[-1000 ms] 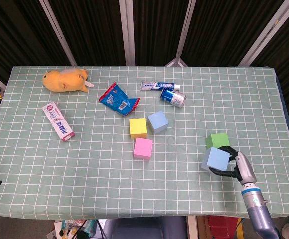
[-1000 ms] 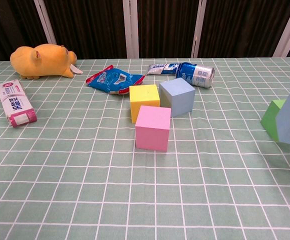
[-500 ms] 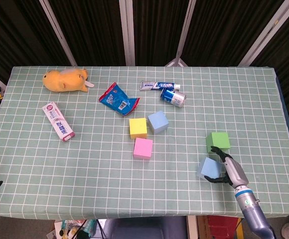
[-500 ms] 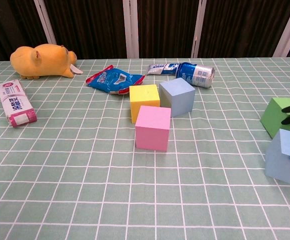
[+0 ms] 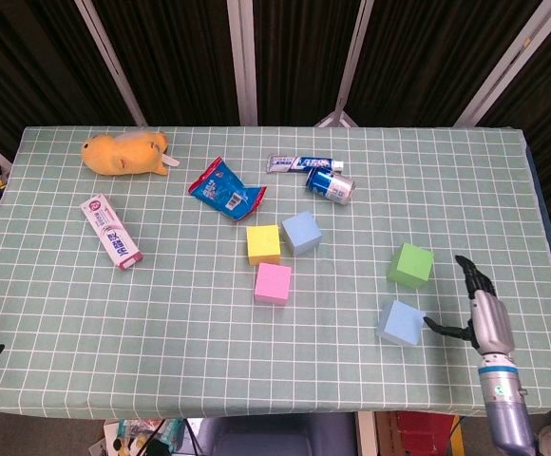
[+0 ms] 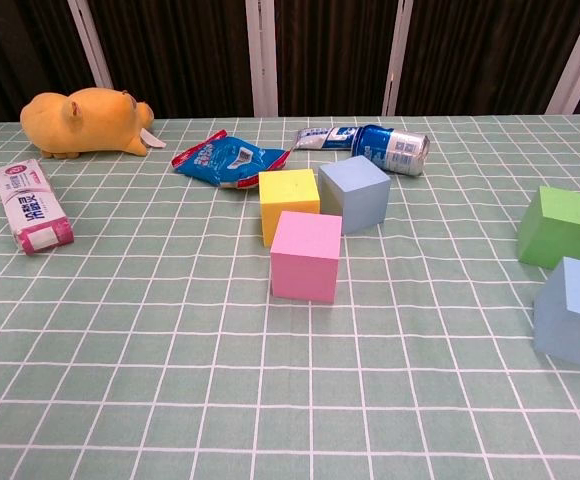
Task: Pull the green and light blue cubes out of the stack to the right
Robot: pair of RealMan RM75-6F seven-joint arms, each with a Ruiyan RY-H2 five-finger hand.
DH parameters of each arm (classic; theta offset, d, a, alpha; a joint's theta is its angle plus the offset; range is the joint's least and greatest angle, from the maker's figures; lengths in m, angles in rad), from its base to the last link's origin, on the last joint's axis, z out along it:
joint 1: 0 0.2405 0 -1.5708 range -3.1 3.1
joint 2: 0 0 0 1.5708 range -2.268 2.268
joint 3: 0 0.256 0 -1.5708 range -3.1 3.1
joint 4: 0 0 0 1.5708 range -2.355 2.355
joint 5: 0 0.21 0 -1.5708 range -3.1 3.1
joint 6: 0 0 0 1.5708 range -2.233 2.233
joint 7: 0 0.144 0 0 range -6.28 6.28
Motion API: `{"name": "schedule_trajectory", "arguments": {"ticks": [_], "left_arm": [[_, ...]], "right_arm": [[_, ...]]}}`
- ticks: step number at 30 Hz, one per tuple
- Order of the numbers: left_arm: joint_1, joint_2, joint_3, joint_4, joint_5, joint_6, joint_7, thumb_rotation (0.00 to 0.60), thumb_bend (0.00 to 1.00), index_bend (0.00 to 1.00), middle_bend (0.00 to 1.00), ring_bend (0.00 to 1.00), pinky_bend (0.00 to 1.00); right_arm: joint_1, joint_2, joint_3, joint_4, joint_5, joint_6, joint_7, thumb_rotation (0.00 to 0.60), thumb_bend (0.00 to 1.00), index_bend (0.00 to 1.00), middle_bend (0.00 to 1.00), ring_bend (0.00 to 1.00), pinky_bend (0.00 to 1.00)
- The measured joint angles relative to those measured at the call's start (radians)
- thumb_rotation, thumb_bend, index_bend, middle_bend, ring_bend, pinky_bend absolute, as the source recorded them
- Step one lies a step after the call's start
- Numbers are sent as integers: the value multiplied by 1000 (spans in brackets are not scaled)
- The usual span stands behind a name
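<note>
Remaining group: yellow foam cube (image 5: 263, 243), grey-blue foam cube (image 5: 301, 232) and pink foam cube (image 5: 273, 283) sat mid-desk (image 5: 161, 313).
Green foam cube (image 5: 410, 264): lay well right of the group.
Light blue foam cube (image 5: 401, 323): lay nearer the front, just left of the right hand.
Right hand (image 5: 480, 309): fingers spread, holding nothing.
Left hand: fingertips visible at the left edge.

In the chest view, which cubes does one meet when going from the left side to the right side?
yellow cube → pink cube → grey-blue cube → green cube → light blue cube
</note>
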Motion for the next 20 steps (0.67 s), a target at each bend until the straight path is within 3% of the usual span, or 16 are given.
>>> {"name": "schedule_trajectory", "arguments": {"ticks": [7, 14, 20], "left_arm": [[0, -2, 4, -4, 2, -2, 11, 600, 133, 235, 0, 0, 0], [4, 0, 3, -4, 7, 8, 1, 600, 133, 235, 0, 0, 0], [4, 6, -2, 5, -3, 5, -22, 600, 133, 233, 0, 0, 0]], "right_arm": [[-106, 131, -50, -86, -49, 119, -24, 600, 136, 15, 67, 90, 67], [-142, 158, -105, -69, -192, 173, -17, 600, 137, 14, 53, 88, 53], [-149, 159, -146, -10, -312, 210, -83, 600, 136, 1, 17, 79, 43]]}}
